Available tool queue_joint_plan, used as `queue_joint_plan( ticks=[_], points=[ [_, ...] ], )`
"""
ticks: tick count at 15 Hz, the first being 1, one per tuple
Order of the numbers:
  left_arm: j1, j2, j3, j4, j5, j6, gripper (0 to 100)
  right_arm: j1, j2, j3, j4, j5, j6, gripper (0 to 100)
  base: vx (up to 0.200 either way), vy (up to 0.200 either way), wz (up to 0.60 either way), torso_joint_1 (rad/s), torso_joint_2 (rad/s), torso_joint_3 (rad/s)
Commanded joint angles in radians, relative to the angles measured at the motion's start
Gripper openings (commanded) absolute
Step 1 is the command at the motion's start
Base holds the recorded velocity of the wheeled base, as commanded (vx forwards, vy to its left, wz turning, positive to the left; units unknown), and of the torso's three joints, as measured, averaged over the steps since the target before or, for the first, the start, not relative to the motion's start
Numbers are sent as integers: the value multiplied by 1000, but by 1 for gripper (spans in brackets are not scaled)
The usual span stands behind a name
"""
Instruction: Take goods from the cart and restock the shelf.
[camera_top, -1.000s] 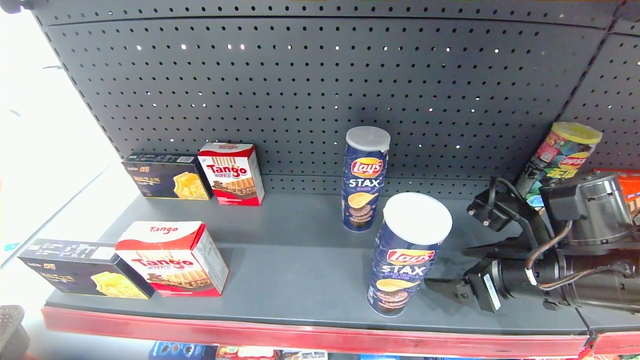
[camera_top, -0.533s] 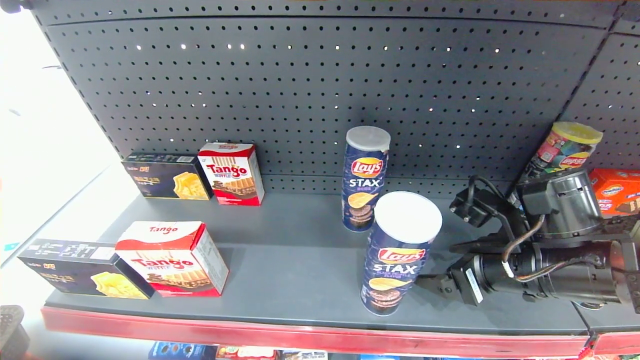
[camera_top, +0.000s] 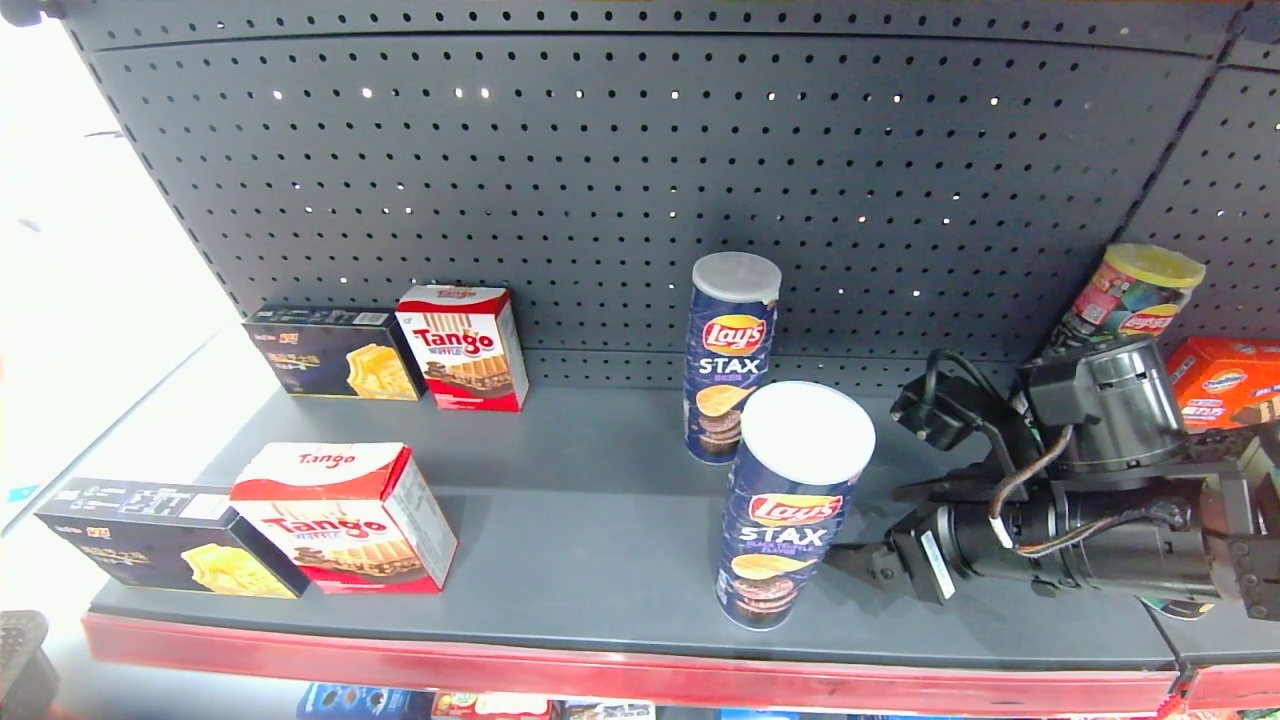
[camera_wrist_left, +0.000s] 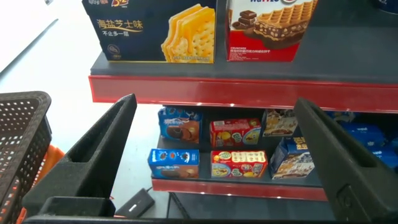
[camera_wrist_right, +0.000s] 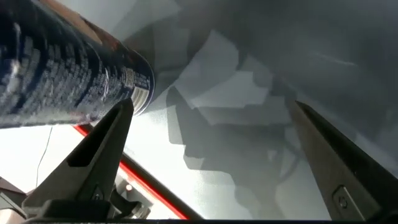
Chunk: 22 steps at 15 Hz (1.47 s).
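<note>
Standing upright at the front of the shelf (camera_top: 560, 520), just beside the right gripper (camera_top: 868, 527), whose jaws are spread wide and hold nothing, the chip can (camera_top: 790, 510) sits directly before its twin (camera_top: 730, 360), probably to fill a neat facing row.

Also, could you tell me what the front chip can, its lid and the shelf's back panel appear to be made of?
Front chip can: likely cardboard tube, glossy printed wrap, going by its sheen. Its lid: probably matte white plastic, a smooth overlapping cap. Back panel: seemingly dark-painted sheet metal, punched with regular holes letting light through.
</note>
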Motion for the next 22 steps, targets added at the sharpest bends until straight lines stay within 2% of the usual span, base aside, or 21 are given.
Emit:
queue_joint_plan(
  ticks=[1, 11, 22],
  points=[
    [0, 1, -1, 0, 1, 0, 100, 6, 11, -8, -1, 1, 0, 100, 0, 0, 0, 0, 0, 0],
    [0, 1, -1, 0, 1, 0, 100, 35, 73, -71, 0, 0, -2, 100, 0, 0, 0, 0, 0, 0],
    [0, 1, -1, 0, 1, 0, 100, 41, 93, -78, -1, -2, -2, 100, 0, 0, 0, 0, 0, 0]
  ],
)
